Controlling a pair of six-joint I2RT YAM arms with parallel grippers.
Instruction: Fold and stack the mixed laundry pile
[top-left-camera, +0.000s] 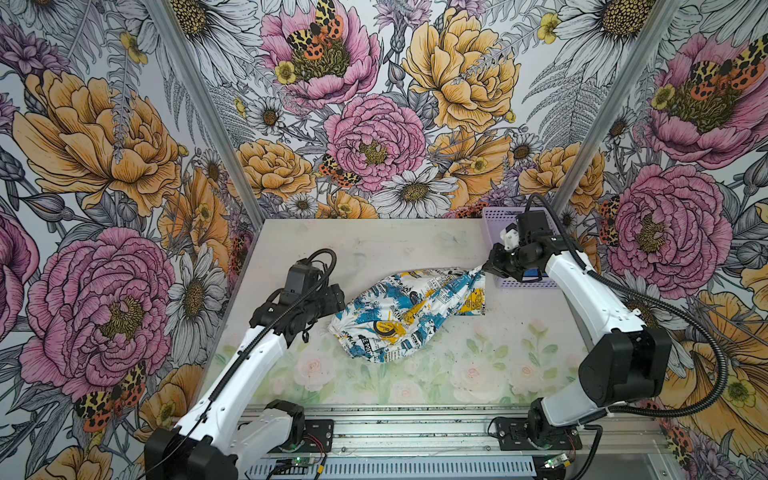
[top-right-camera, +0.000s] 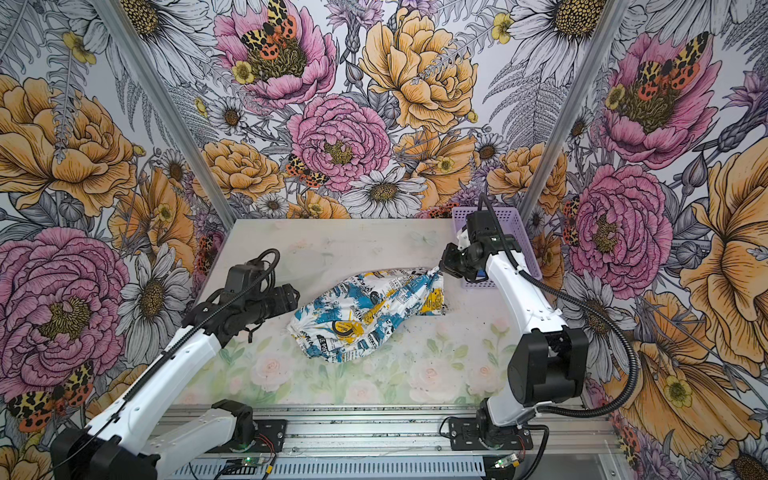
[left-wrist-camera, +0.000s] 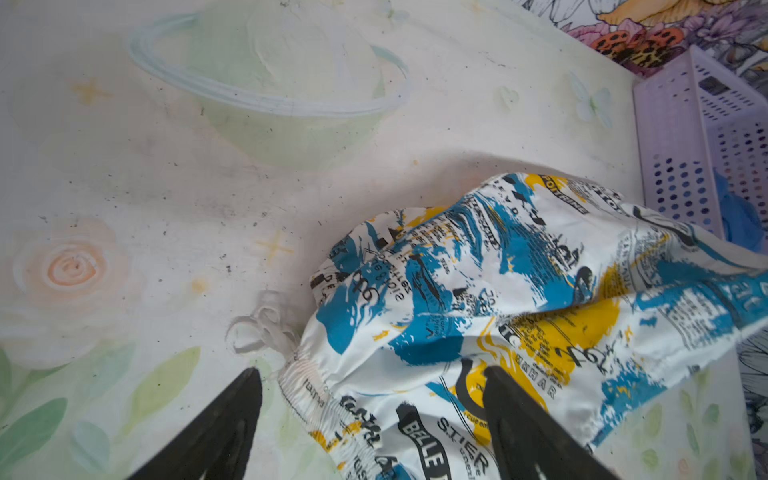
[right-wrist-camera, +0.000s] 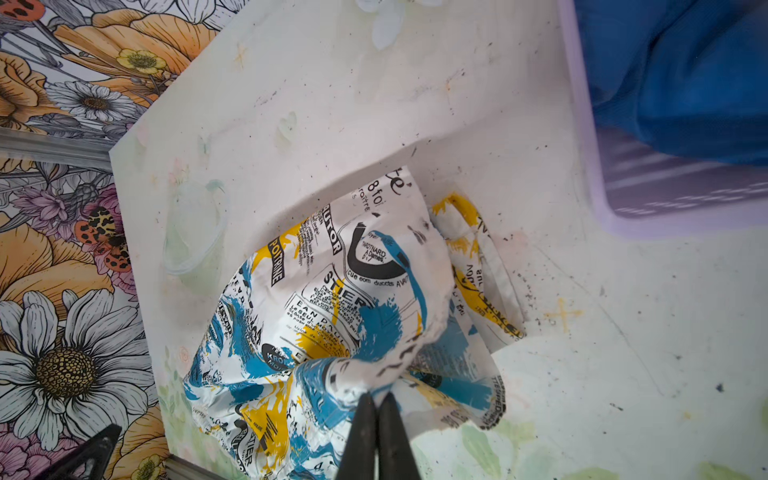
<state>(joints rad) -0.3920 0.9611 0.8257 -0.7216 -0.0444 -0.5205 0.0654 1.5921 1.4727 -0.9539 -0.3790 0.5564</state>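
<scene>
Mostly hidden behind the right arm in both top views, the blue T-shirt (right-wrist-camera: 673, 75) is lying in the lavender basket (top-left-camera: 494, 220); printed garment (top-left-camera: 407, 316) is lying crumpled mid-worktop (top-left-camera: 374, 245); right claw (right-wrist-camera: 376, 399) is reaching inward, pinching the garment's far corner and holding it raised; left claw (left-wrist-camera: 372, 374) is straddling the elastic waistband, spread wide, gripping nothing.

The left arm (top-left-camera: 249, 361) and right arm (top-left-camera: 590, 299) share glossy white shells dotted with small dark screw holes, and bulky black joint housings. Black ribbed conduit (top-left-camera: 656, 413) loops out toward 3 o'clock in both top views. Black base plates (top-left-camera: 316, 434) sit at 6 o'clock. The left gripper (left-wrist-camera: 371, 370) has matte black wedge fingers (left-wrist-camera: 224, 424).
</scene>
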